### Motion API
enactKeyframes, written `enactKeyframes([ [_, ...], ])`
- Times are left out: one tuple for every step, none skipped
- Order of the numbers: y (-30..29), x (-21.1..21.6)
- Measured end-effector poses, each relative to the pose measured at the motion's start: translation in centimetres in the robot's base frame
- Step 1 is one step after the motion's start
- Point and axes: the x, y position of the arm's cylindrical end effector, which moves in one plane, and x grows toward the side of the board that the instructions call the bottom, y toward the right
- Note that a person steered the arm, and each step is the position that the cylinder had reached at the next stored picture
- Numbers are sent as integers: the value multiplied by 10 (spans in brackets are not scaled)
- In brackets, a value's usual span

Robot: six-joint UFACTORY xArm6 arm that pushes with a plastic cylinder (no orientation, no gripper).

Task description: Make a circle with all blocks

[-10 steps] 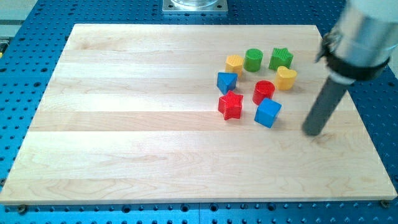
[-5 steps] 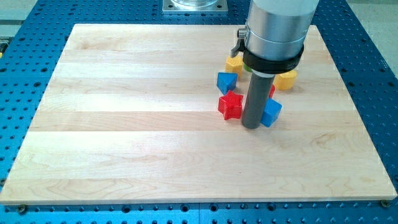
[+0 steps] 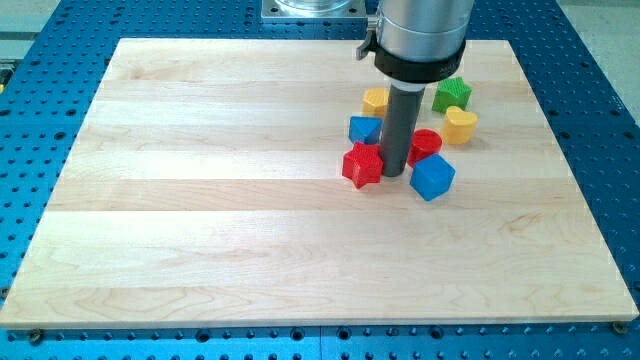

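Note:
My tip stands on the wooden board between the red star block on its left and the blue cube on its right, touching or nearly touching the red star. The red cylinder sits just right of the rod. The blue triangular block and the yellow hexagon block lie to the rod's left, further up. The green star block and the yellow heart block lie to the right. The green cylinder is hidden behind the arm.
The blue perforated table surrounds the board. A metal mounting base is at the view's top edge. The arm's wide grey body covers part of the block cluster.
The rod swept from the board's right side leftward into the cluster, then moved slightly up and left. The red star shifted a little left and the blue cube barely moved.

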Motion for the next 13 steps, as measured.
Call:
enactKeyframes([
  [9, -6],
  [31, -6],
  [39, -6],
  [27, 9],
  [15, 17],
  [5, 33],
  [5, 33],
  [-13, 37],
  [-14, 72],
  [13, 90],
  [29, 90],
  [55, 88],
  [66, 74],
])
